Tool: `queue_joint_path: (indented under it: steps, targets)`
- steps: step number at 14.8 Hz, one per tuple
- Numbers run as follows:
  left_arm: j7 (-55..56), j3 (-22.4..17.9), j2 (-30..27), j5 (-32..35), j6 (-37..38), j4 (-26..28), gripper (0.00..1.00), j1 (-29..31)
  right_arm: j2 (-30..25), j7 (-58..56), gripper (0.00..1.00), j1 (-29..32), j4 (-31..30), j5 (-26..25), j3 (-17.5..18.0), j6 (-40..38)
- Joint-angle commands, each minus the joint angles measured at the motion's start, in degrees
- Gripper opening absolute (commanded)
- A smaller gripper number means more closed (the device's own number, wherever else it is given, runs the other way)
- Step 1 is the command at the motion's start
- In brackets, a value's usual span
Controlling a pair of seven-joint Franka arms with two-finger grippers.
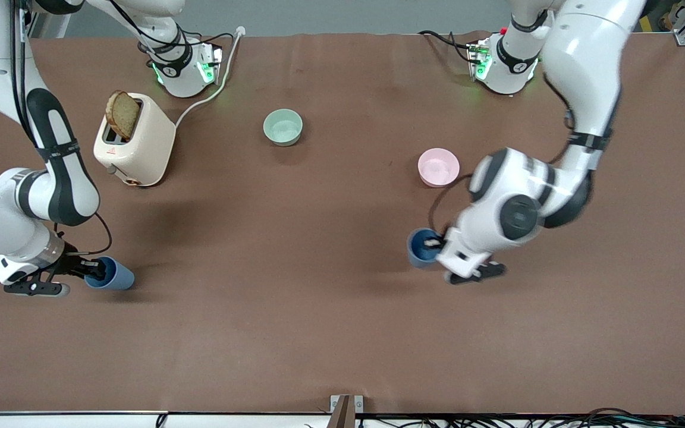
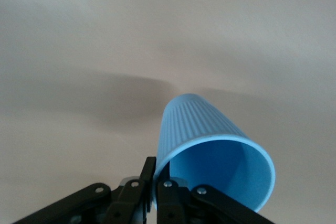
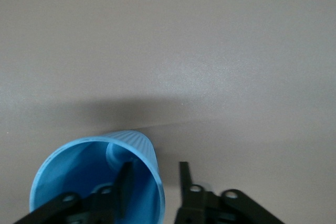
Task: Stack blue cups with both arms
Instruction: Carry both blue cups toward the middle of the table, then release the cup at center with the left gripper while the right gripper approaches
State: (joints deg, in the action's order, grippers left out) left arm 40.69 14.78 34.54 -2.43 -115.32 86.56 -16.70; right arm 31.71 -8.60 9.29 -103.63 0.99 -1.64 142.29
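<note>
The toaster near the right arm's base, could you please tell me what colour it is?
The toaster is cream, clearest in the front view.

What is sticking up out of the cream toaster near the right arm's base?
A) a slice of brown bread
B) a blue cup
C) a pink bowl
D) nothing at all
A: a slice of brown bread stands up out of a slot of the toaster, while one blue cup is at the right tool and the other blue cup is at the left tool.
</note>
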Motion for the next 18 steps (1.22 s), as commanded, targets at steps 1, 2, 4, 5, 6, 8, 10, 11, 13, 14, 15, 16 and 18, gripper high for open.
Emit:
queue_joint_path:
  steps: [1, 2, 4, 5, 6, 8, 10, 11, 13, 14, 15, 16, 18]
  targets:
    - [9.01, -0.45, 2.72, -1.35, 0.89, -3.49, 0.00, -5.52, -0.42, 0.42, 0.02, 0.29, -0.78, -0.46, 0.23, 0.53]
    - [12.27, -0.45, 3.60, -1.52, 0.80, -4.46, 0.00, -7.45, -0.42, 0.42, 0.02, 0.29, -0.69, -0.46, 0.23, 0.27]
    - [16.60, -0.45, 4.83, -1.70, 0.54, -5.17, 0.00, -10.88, -1.03, 0.25, 0.03, 0.29, -0.26, -0.46, 0.32, -0.17]
    - [17.05, -0.45, 5.45, -1.70, 0.36, -5.17, 0.00, -11.60, -2.08, 0.34, 0.03, 0.20, 0.01, -0.38, 0.49, -1.48]
    - [17.05, -0.45, 5.71, -1.79, 0.27, -5.17, 0.00, -11.78, -3.57, 0.60, 0.03, 0.11, 1.23, -0.20, 0.58, -3.75]
    - [16.97, -0.37, 6.77, -1.88, -0.42, -5.26, 0.01, -11.95, -5.42, 4.96, 0.03, -1.37, 4.30, -0.11, 0.85, -9.63]
    - [16.70, -0.28, 7.38, -3.10, -1.39, -5.17, 0.08, -12.22, -8.14, 12.95, 0.03, -5.49, 5.54, -0.11, 0.85, -14.48]
    - [16.61, -0.28, 7.74, -3.72, -1.57, -5.17, 0.21, -12.22, -9.46, 17.17, 0.03, -8.38, 5.46, -0.11, 0.85, -15.63]
    - [16.01, -0.36, 7.48, -3.46, -1.57, -5.17, 0.95, -12.22, -11.66, 28.84, 0.03, -14.79, 5.55, -0.11, 0.85, -19.22]
    - [16.35, -0.45, 7.21, -3.37, -1.57, -5.34, 1.00, -12.05, -12.19, 34.56, 0.03, -18.66, 5.63, -0.55, 0.76, -20.55]
    - [16.35, -0.63, 6.43, -3.28, -1.57, -5.34, 1.00, -11.44, -12.55, 39.31, 0.03, -22.26, 5.72, -0.99, 0.85, -20.65]
    - [16.35, -1.06, 4.68, -3.11, -1.40, -5.34, 1.00, -11.08, -12.64, 42.67, 0.03, -25.61, 5.90, -1.16, 0.85, -20.65]
    - [16.09, -1.68, -0.23, -2.58, -0.26, -5.43, 1.00, -7.94, -12.64, 48.03, 0.03, -31.15, 6.69, -1.34, 0.85, -20.65]
